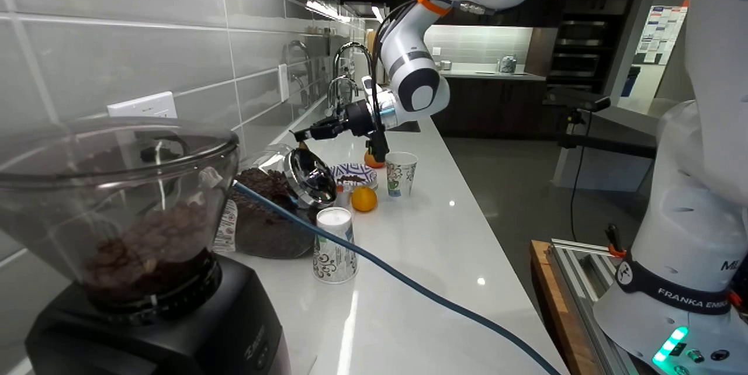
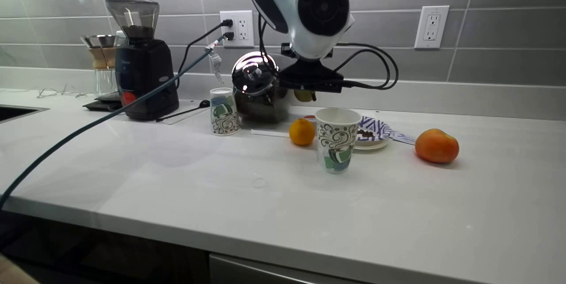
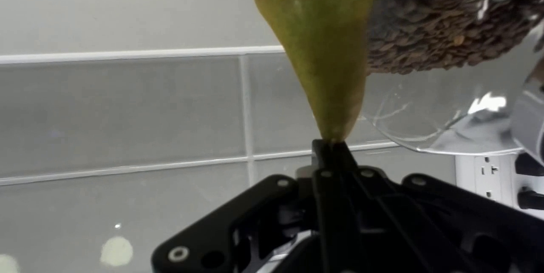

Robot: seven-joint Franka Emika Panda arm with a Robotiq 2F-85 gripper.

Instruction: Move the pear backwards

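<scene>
Holding brown beans through part of its depth, the clear jar [image 1: 263,235] carries a chrome lid [image 1: 312,179] set at a slant and facing away from the wall. The grinder [image 2: 143,67] has brown beans in the lower part of its hopper [image 2: 132,15]. The patterned dish [image 2: 376,125] contains small dark pieces. The inverted cup [image 1: 335,264] stands bottom up near the jar; the upright cup [image 2: 338,140] stands mouth up, its full depth hidden.

The tiled wall [image 2: 380,23] bounds the rear. A broad stretch of the counter [image 2: 265,209] lies between the upright cup and the front edge, with more to the right of the red-orange fruit [image 2: 437,146] in an exterior view. The orange fruit [image 2: 302,132] sits between the two cups. The blue cord [image 1: 409,282] crosses on the grinder side.

The pear [image 3: 323,30] is raised off the counter, near the wall and just beside the jar; contact with the jar could not be determined. The gripper [image 3: 331,147] is narrow, its fingers [image 3: 321,160] drawn together on the pear's stem end.

The wrist view stands upside down: the narrow end points up into the fingertips, the broad end down. The long axis is close to upright; exact tilt cannot be told.
</scene>
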